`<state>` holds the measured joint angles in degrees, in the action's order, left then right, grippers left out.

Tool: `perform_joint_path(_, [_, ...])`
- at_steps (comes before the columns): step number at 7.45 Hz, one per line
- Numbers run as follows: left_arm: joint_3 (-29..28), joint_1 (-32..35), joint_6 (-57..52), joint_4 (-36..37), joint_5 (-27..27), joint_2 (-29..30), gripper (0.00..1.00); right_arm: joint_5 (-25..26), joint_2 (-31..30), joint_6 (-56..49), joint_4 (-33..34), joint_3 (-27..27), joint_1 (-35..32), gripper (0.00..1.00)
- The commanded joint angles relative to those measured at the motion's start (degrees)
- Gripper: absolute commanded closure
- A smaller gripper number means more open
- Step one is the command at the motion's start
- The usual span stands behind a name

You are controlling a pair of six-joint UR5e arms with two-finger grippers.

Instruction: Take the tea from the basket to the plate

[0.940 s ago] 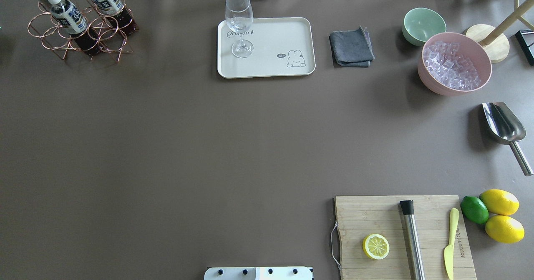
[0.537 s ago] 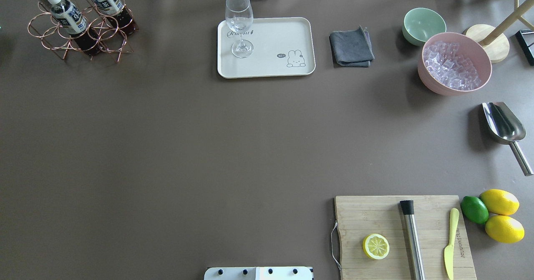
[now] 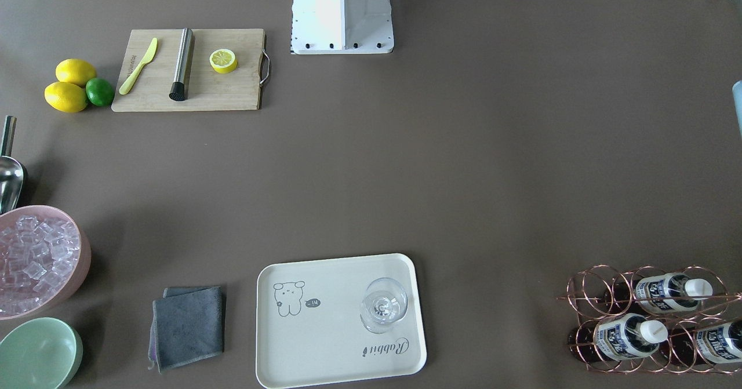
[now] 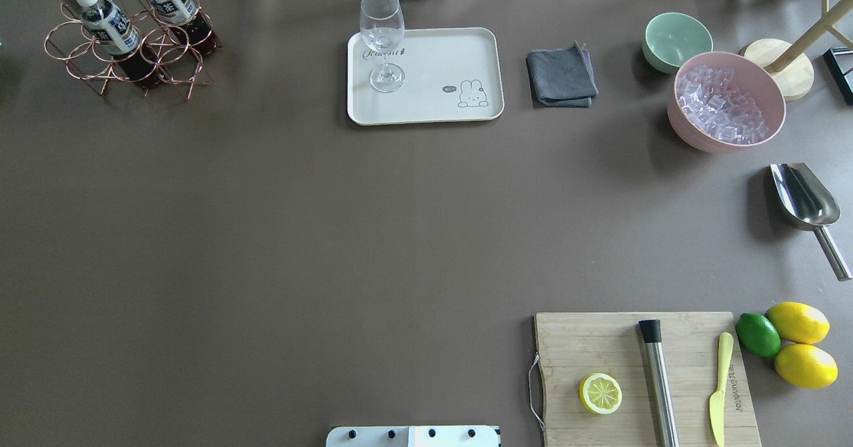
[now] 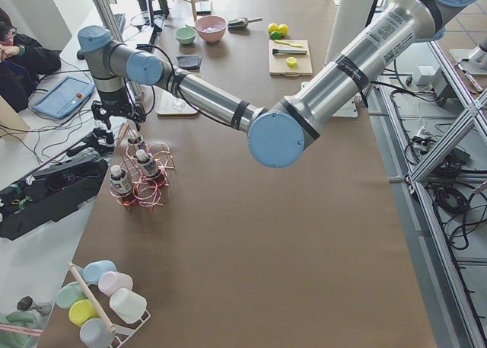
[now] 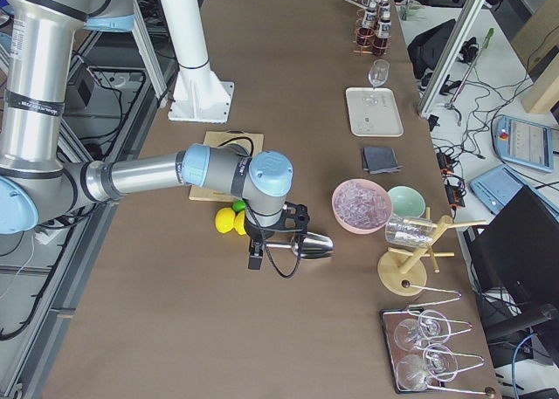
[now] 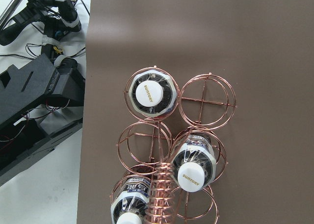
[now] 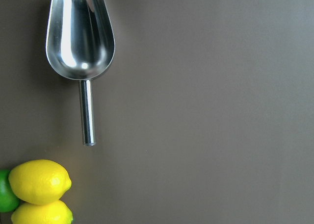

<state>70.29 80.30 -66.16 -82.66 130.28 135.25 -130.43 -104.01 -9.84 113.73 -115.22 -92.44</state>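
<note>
Three tea bottles [image 4: 106, 24] stand upright in the copper wire basket [image 4: 66, 54] at the table's far left corner. The left wrist view looks straight down on their white caps [image 7: 149, 96] and the basket's rings [image 7: 206, 99]; no fingers show there. The left gripper [image 5: 116, 126] shows only in the exterior left view, hanging just above the basket [image 5: 156, 196]; it is open. The cream plate [image 4: 433, 100] lies at the far middle. The right gripper [image 6: 254, 257] hovers over the scoop, far from the basket; it is open.
A wine glass [image 4: 383, 40] stands on the plate's left part. A grey cloth [image 4: 561, 75], a mint bowl [image 4: 676, 40] and a pink ice bowl [image 4: 726, 100] lie to its right. A metal scoop [image 4: 803, 197], lemons [image 4: 798, 322] and a cutting board [image 4: 600, 347] sit near the right.
</note>
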Motion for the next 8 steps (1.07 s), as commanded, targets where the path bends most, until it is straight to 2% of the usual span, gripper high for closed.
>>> perform_joint_path(1, [-2.3, -0.2, -1.8, -1.4, 0.9, 1.1, 0.03, -0.4, -0.2, -0.1, 0.0, -0.1, 0.0, 0.0])
perform_joint_path(5, [-5.1, -0.8, -1.5, -5.1, 0.8, 0.9, 0.03, -0.4, -0.3, -0.1, 0.0, 0.0, 0.0, 0.0])
perform_joint_path(6, [-5.1, -0.8, -1.5, -5.1, 0.9, 0.9, 0.12, -0.4, -0.3, -0.1, 0.0, 0.0, 0.0, 0.0])
perform_joint_path(8, [-4.8, -0.3, -1.9, -5.1, 1.0, 0.6, 0.42, -0.4, -0.3, -0.1, 0.0, 0.0, 0.0, 0.0])
